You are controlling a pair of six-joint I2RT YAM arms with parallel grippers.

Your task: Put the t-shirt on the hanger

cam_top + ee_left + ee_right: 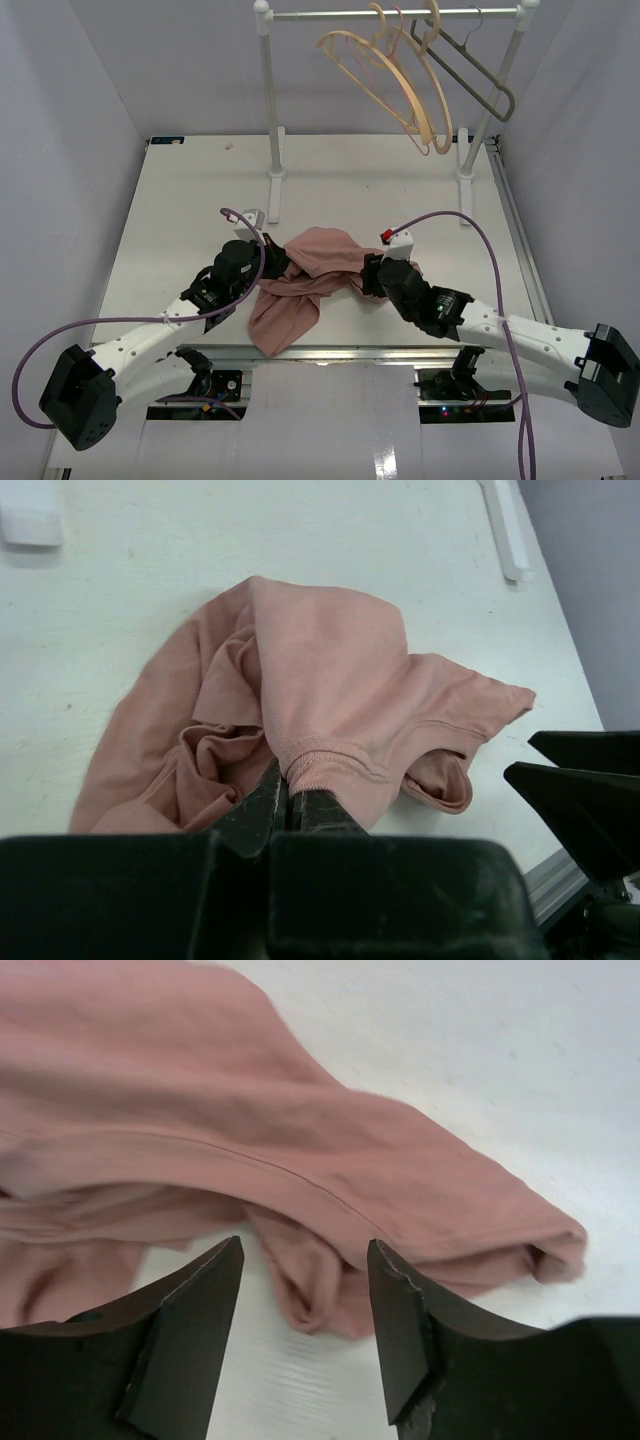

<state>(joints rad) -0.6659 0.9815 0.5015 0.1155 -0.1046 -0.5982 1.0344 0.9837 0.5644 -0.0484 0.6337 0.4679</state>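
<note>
Soft dusty-pink t-shirt [305,275] crumpled on the matte white table [180,200], left gripper [290,802] pinched tight on its ribbed collar, right gripper [305,1250] spread wide over a stitched fold, curved beige wooden hanger [440,95] hooked on the rail [330,14]

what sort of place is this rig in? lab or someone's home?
Probably a lab robot test cell, not a home: white table boxed in by plain grey walls, two white-and-black robot arms bolted to its near edge, small white clothes rail holding pale beige wooden hangers.
</note>
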